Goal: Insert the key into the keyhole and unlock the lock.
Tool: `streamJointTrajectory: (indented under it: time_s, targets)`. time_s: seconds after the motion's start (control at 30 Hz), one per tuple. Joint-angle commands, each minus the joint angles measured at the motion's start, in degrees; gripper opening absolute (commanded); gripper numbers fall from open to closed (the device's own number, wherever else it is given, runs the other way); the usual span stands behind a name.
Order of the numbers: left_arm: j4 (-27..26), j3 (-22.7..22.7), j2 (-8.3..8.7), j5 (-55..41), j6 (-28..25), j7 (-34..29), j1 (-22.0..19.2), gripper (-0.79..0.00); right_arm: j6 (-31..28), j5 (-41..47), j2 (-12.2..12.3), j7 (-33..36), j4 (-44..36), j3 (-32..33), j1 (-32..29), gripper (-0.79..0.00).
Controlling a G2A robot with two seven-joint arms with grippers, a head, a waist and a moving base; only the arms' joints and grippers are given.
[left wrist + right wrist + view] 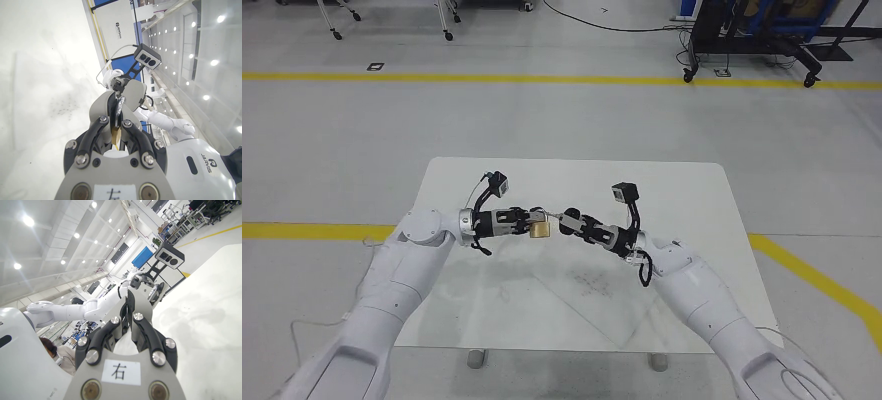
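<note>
**1. Position.** Both arms meet in the air over the middle of the white bench (682, 300), about midway between its left and right edges.

**2. Left gripper (118, 102).** The jaws are closed on the padlock (540, 229). The shackle (119, 107) lies between the pads, and the brass body shows in the gap behind them.

**3. Right gripper (130, 298).** The jaws are pressed together, tips just beside the padlock. Whether the key sits between them is too small to tell.

**4. Handling, padlock.**
- It is probably dense for its size, rigid and not fragile.
- The metal looks polished, so expect low friction.
- Held by the shackle, the body can likely swing or twist when the key pushes in.
- A hold across the flat faces of the body would resist this better.

**5. Handling, key.**
- It is judged light, thin and stiff.
- Take it by the bow and leave the blade free.
- Turning load may roll it between the pads.

**6. Appearance.**
- The padlock has a small rectangular brass body and a bright chromed shackle.
- The face that carries the keyhole cannot be made out.
</note>
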Motion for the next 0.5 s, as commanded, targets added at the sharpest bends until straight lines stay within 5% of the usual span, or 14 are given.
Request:
streamJointTrajectory:
  time_s: [0.0, 0.2, 0.47]
  targets:
    - [0.06, -0.01, 0.03, 0.65, 0.21, 0.69, -0.11, -0.785, 0.05, 0.08, 0.14, -0.05, -0.44, 0.40, -0.25, -0.785]
    - [0.11, 0.10, 0.04, 1.33, 1.17, 2.08, 0.28, -0.785, 0.05, 0.08, 0.14, -0.05, -0.44, 0.40, -0.25, -0.785]
    - [1.41, 2.16, -1.61, -0.69, 15.58, 9.62, -2.37, -0.785, 5.41, 1.72, 0.63, -2.51, -3.74, 1.61, -3.45, -0.785]
